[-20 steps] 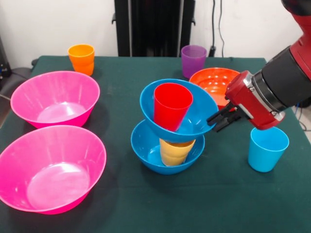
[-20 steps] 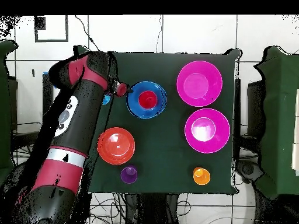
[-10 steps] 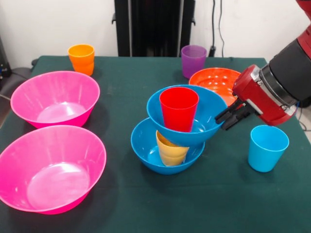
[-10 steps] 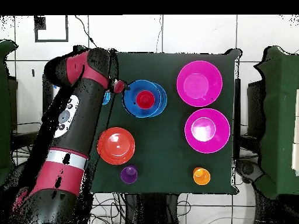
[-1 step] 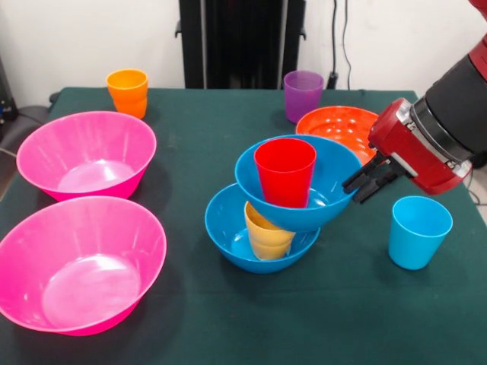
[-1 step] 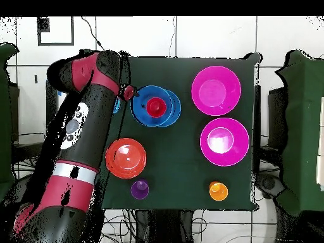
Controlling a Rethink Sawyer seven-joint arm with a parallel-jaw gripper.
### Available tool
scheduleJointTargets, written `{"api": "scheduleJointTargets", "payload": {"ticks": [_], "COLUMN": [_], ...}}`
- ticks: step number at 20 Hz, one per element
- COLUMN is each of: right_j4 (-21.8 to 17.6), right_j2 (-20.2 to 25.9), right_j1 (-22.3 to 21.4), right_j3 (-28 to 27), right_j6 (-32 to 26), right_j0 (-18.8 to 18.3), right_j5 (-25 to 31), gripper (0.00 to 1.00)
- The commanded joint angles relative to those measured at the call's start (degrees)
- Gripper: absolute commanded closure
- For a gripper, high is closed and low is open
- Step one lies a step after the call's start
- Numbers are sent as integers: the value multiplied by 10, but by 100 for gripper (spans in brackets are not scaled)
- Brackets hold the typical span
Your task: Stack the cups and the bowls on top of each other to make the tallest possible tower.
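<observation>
My gripper (image 5: pixel 354 186) is shut on the right rim of the upper blue bowl (image 5: pixel 329 194), which has a red cup (image 5: pixel 284 173) standing in it. That bowl hangs tilted and shifted right over the lower blue bowl (image 5: pixel 227 228), partly resting on the yellow cup (image 5: pixel 266 237) inside it. A light blue cup (image 5: pixel 418 232) stands upright just right of the gripper. From overhead, the gripper (image 6: pixel 130 93) sits at the left edge of the upper blue bowl (image 6: pixel 142 106), and the lower blue bowl (image 6: pixel 176 107) peeks out on its right.
An orange-red bowl (image 5: pixel 335 125) lies behind the stack, with a purple cup (image 5: pixel 303 95) beyond it. Two pink bowls (image 5: pixel 85 156) (image 5: pixel 80 266) fill the left side. An orange cup (image 5: pixel 127 91) stands at the back left corner.
The gripper has pulled the upper blue bowl with the red cup to the right in the front view, off-centre from the lower bowl; the yellow cup now leans.
</observation>
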Motion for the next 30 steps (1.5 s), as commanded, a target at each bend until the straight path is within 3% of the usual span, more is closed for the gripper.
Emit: {"api": "scheduleJointTargets", "payload": {"ticks": [1, 12, 30], "right_j4": [-11, -39, -45], "right_j2": [69, 31, 27], "right_j1": [-1, 17, 13], "right_j3": [38, 28, 40], "right_j6": [26, 32, 28], "right_j0": [-18, -9, -8], "right_j5": [11, 27, 19], "gripper": [100, 100, 100]}}
